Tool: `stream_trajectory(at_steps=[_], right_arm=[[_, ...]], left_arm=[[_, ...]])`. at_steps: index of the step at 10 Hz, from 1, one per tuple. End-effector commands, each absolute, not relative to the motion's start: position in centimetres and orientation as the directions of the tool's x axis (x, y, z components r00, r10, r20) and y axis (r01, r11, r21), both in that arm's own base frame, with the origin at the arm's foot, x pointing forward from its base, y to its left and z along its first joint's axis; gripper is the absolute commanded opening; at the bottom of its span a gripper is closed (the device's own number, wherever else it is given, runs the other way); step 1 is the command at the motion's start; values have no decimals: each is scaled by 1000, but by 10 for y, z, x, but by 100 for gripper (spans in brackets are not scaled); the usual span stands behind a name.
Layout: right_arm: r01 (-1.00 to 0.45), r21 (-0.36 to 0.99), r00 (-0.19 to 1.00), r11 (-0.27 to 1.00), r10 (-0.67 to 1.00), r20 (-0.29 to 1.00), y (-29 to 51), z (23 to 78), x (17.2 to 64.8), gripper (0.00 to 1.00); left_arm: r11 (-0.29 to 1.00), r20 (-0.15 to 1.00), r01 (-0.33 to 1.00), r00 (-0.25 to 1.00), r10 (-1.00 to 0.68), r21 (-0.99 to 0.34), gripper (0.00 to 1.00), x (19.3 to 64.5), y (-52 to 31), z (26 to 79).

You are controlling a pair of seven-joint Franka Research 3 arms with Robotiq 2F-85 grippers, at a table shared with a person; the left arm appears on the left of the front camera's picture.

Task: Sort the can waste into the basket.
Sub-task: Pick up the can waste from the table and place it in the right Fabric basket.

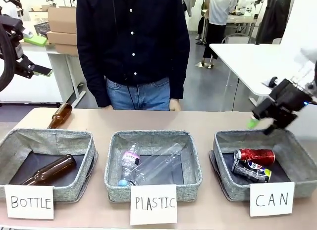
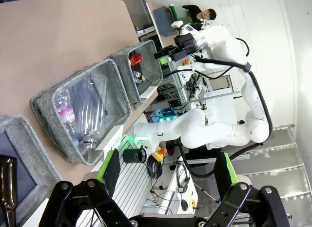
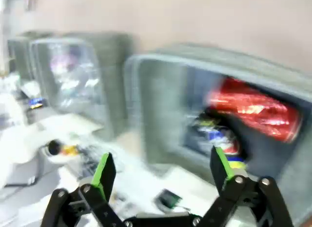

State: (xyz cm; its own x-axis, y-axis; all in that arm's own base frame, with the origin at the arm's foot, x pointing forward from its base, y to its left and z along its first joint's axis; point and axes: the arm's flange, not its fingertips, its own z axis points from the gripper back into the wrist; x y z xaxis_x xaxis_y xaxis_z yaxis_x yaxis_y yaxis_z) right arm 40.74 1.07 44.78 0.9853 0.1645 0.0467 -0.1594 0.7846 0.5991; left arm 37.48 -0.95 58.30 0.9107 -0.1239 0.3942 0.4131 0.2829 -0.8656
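The grey basket (image 1: 221,176) signed "CAN" stands at the table's right. Inside it a shiny red can (image 1: 255,155) lies beside a dark silver-blue can with yellow marks (image 1: 252,171). My right gripper (image 1: 261,125) hovers over the basket's far rim, open and empty. The right wrist view is blurred, with the open gripper (image 3: 162,163) above the red can (image 3: 253,110) and the dark can (image 3: 219,134). My left gripper (image 2: 166,164) is open and empty, high at the far left, looking along the row of bins toward the basket (image 2: 148,71) and the red can (image 2: 135,57).
A grey bin signed "PLASTIC" (image 1: 115,180) in the middle holds a clear bottle (image 1: 156,163). The "BOTTLE" bin (image 1: 12,141) at left holds a brown bottle (image 1: 52,169). Another brown bottle (image 1: 59,115) lies on the table behind it. A person (image 1: 133,47) stands at the far edge.
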Motion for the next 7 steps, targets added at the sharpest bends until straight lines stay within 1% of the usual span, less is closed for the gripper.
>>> stream_trajectory(at_steps=[1,2,3,4,5,7], right_arm=[[18,951,971,309,223,-91,22,505,410,100],[-41,994,965,105,261,12,11,525,393,100],[-88,985,971,-150,208,118,-11,533,376,100],[-73,955,980,-286,159,122,-29,529,367,100],[-176,902,963,394,261,74,25,539,386,100],[-176,902,963,394,261,74,25,539,386,100]], left_arm=[[293,399,421,907,-133,-858,100,373,-8,583],[293,399,421,907,-133,-858,100,373,-8,583],[293,399,421,907,-133,-858,100,373,-8,583],[293,399,421,907,-133,-858,100,373,-8,583],[293,399,421,907,-133,-858,100,373,-8,583],[293,399,421,907,-133,-858,100,373,-8,583]])
